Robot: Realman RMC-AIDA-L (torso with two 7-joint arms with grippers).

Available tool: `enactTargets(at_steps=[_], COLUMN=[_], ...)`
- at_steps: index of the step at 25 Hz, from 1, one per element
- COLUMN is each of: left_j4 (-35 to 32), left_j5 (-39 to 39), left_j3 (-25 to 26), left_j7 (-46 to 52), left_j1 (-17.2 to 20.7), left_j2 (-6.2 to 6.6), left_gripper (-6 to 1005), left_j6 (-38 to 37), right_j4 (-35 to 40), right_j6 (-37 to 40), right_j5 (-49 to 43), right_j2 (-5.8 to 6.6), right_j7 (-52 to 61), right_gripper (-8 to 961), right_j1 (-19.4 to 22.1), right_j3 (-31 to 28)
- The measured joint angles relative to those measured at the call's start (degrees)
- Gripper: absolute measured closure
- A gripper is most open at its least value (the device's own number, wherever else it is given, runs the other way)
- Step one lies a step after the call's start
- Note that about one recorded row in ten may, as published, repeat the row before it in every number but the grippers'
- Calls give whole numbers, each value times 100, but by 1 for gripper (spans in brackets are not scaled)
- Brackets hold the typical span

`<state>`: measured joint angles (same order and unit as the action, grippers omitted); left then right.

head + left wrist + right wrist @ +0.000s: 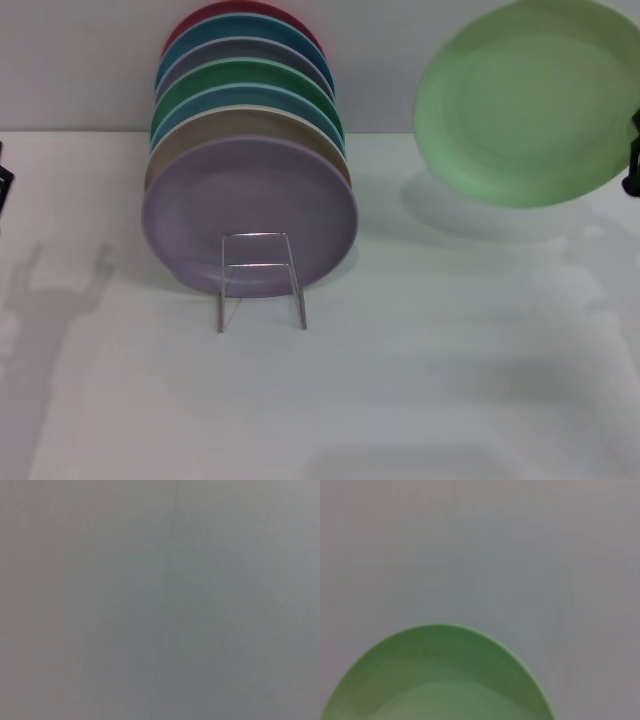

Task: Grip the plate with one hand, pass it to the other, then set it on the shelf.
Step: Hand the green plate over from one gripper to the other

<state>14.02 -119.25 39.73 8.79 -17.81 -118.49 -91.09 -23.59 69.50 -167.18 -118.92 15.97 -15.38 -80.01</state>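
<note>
The left gripper (4,180) shows only as a dark sliver at nine o'clock in the head view; its fingers cannot be judged. Left of centre, the shelf (260,275) props a row of plates fronted by the lilac plate (250,215). At two o'clock the plate (525,100) hangs lifted, face tilted toward the camera, with no long axis. The right gripper (632,150) pinches its right rim. The pick looks done; handover and shelving remain.

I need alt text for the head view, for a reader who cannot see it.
A pale green plate is held in the air at the right edge by the right gripper. On the white table, seven coloured plates stand in a wire rack, lilac in front.
</note>
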Motion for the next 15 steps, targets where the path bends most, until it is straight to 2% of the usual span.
enactTargets(at_steps=[1, 2, 5, 7, 14, 15], left_j4=[-12, -7, 2, 11, 24, 90], left_j5=[-3, -2, 1, -3, 0, -2], left_j3=[-229, -342, -445, -824, -1079, -1237], left_j7=[0, 0, 0, -28, -3, 54], left_j1=[37, 64, 86, 200, 340, 456], left_j2=[-6, -7, -7, -18, -24, -24], left_gripper=[153, 154, 154, 154, 155, 155], left_j6=[-168, -244, -305, -541, -790, -897], right_j4=[0, 380, 650, 676, 868, 939], right_j6=[0, 305, 544, 580, 973, 1095], right_j5=[0, 0, 0, 0, 0, 0], right_j2=[0, 1, 1, 1, 6, 2], right_j7=[0, 166, 239, 267, 610, 687], right_gripper=[930, 930, 930, 930, 931, 931], right_j1=[0, -154, -260, -266, -151, -120], right_j3=[0, 69, 251, 402, 806, 845])
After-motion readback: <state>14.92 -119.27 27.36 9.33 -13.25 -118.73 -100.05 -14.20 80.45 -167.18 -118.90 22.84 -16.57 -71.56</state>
